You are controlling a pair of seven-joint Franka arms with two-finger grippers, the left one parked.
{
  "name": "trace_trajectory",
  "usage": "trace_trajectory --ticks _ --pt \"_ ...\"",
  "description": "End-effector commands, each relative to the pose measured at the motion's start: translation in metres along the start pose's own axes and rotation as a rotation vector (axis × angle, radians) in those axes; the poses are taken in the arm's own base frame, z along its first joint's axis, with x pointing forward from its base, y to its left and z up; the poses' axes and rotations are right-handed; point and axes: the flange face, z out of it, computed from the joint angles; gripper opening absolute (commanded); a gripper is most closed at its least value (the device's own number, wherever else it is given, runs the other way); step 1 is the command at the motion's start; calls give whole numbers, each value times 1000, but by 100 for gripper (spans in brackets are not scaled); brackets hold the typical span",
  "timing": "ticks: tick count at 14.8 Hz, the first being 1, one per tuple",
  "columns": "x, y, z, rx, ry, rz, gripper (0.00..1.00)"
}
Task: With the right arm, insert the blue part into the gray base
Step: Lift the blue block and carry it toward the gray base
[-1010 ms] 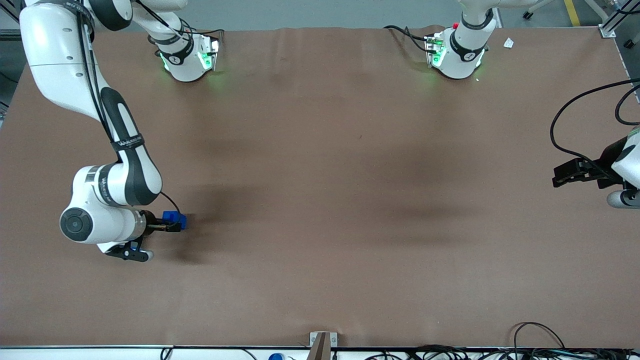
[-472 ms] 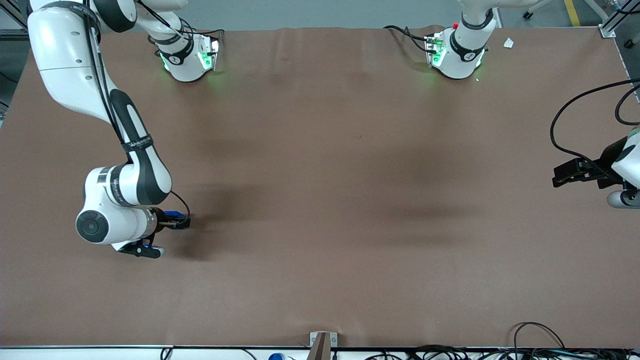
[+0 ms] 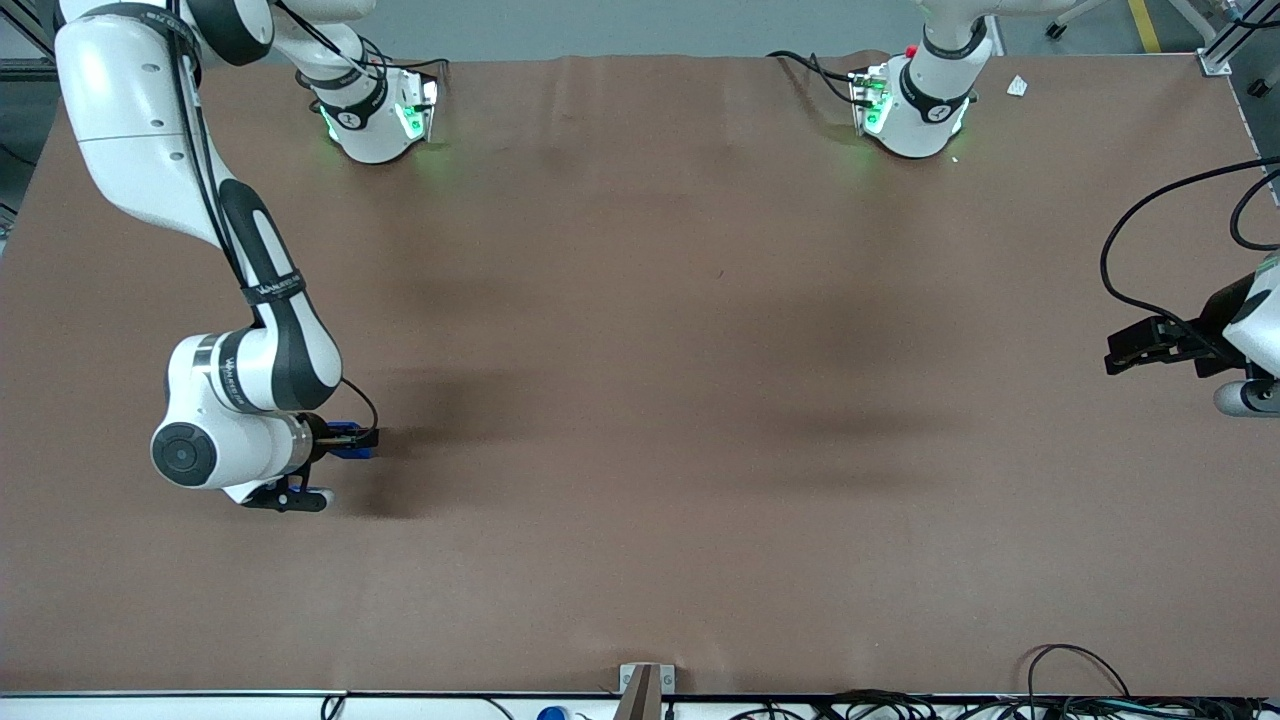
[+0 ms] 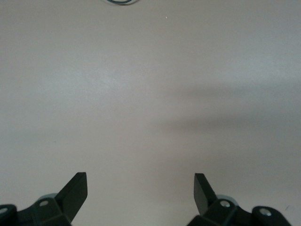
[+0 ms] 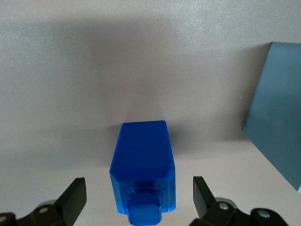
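The blue part (image 5: 143,165) lies on the brown table with its smaller stub pointing toward the wrist camera. My right arm's gripper (image 5: 138,182) is open and straddles it, with a clear gap between the block and each fingertip (image 5: 76,187). In the front view the gripper (image 3: 352,440) sits low over the table at the working arm's end, and only slivers of the blue part (image 3: 350,453) show around the black fingers. A flat gray-blue face, apparently the gray base (image 5: 278,110), stands close beside the blue part in the right wrist view. The arm hides the gray base in the front view.
The brown table (image 3: 700,350) spreads wide toward the parked arm's end. Both arm bases (image 3: 375,115) stand at the table edge farthest from the front camera. Cables (image 3: 1090,690) lie along the near edge, and a small bracket (image 3: 645,685) sits at its middle.
The wrist has shifted a little toward the parked arm's end and now covers more of the blue part. Since half a second ago it has hardly moved.
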Motion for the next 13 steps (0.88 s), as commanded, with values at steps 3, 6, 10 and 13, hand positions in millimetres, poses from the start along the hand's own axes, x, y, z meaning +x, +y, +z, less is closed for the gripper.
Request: trace_trajectory --ticks 3,6,10,13 --pt "-2 3 1 2 -10 0 81" --pt "-5 4 3 0 -30 -11 77" --pt "-5 5 3 0 -35 -14 60" --pt "-5 5 3 0 -35 -14 27"
